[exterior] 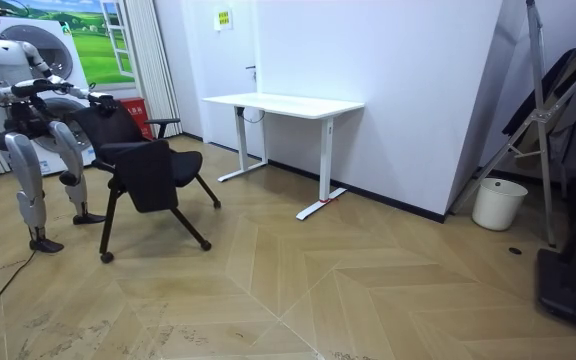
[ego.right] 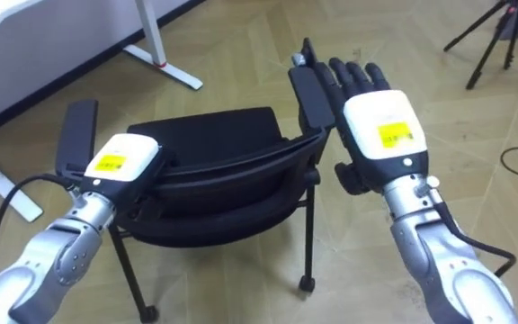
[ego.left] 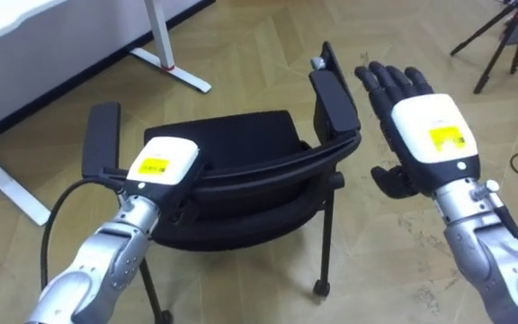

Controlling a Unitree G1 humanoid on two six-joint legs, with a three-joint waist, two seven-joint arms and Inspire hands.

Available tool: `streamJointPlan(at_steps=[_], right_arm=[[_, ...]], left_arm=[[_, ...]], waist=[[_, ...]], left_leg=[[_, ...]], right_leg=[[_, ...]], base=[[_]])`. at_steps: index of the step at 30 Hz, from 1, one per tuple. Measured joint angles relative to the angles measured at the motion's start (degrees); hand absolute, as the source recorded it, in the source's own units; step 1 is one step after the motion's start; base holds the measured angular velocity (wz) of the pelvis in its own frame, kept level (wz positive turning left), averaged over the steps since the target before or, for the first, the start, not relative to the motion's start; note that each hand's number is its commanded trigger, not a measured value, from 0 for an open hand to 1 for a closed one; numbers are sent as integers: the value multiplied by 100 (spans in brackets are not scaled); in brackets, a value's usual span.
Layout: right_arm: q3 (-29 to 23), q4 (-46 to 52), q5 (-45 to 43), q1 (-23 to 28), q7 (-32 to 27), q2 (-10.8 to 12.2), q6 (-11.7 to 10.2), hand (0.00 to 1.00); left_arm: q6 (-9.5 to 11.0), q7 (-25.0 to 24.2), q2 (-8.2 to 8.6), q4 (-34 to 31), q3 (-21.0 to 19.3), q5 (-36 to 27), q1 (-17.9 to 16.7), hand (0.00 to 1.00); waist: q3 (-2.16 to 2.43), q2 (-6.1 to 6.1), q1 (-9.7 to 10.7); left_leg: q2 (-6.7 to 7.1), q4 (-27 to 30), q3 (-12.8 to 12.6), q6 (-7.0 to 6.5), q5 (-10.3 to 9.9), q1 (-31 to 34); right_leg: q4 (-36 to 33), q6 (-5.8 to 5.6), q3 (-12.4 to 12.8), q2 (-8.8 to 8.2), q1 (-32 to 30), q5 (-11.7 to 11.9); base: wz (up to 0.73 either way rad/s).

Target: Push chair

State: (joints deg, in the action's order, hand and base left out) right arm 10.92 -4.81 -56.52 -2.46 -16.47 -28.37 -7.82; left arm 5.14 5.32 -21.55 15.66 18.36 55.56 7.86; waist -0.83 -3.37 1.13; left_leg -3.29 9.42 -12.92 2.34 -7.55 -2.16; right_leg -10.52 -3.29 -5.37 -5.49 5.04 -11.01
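Robot stands behind black chair (exterior: 140, 157), apparently touching its back; white desk (exterior: 283, 103) beyond

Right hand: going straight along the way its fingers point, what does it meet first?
Likely nothing solid: the right hand is open, fingers pointing forward just outside the chair's right armrest, with floor beyond. Depth is unclear, so it might brush the armrest's outer side.

Matt black chair (ego.left: 241, 153) with plastic-looking armrest (ego.left: 335, 99) just beside the right hand (ego.left: 430, 135) and its matt dark fingers (ego.left: 389, 85); glossy white hand shell; smooth wooden floor (ego.left: 268, 45) beneath.
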Motion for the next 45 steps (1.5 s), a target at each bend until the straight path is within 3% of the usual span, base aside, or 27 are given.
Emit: streamJointPlan(at_steps=[6,11,34,39,45], right_arm=[[273,-1,-2,-103,10,-128,-38,0],[596,0,-119,-205,100,-155,-14,0],[1577,35,-369,-586,297,-22,-5,0],[1709,-267,-355,-599,297,158,37,0],[1749,-762,-356,-605,352,190,26,0]], left_arm=[[117,23,-145,-1,18,-26,5,100],[264,66,-230,-3,55,-29,47,100],[423,297,-210,310,391,-26,313,100],[431,298,-157,438,426,-27,404,100],[448,300,-149,456,448,-27,429,100]], waist=[[-6,-87,0],[1,-114,-117],[17,-140,-322],[19,-136,-340],[12,-117,-340]], left_leg=[[-1,9,75,-1,1,5],[0,3,91,-1,1,54],[17,9,351,2,2,62],[17,20,406,9,6,55],[17,24,429,9,6,57]], right_leg=[[12,0,-80,2,31,0],[79,14,-85,8,21,9],[89,14,-276,14,161,9],[96,14,-302,24,191,9],[99,15,-364,23,214,9]], base=[[5],[1],[4],[3],[3]])
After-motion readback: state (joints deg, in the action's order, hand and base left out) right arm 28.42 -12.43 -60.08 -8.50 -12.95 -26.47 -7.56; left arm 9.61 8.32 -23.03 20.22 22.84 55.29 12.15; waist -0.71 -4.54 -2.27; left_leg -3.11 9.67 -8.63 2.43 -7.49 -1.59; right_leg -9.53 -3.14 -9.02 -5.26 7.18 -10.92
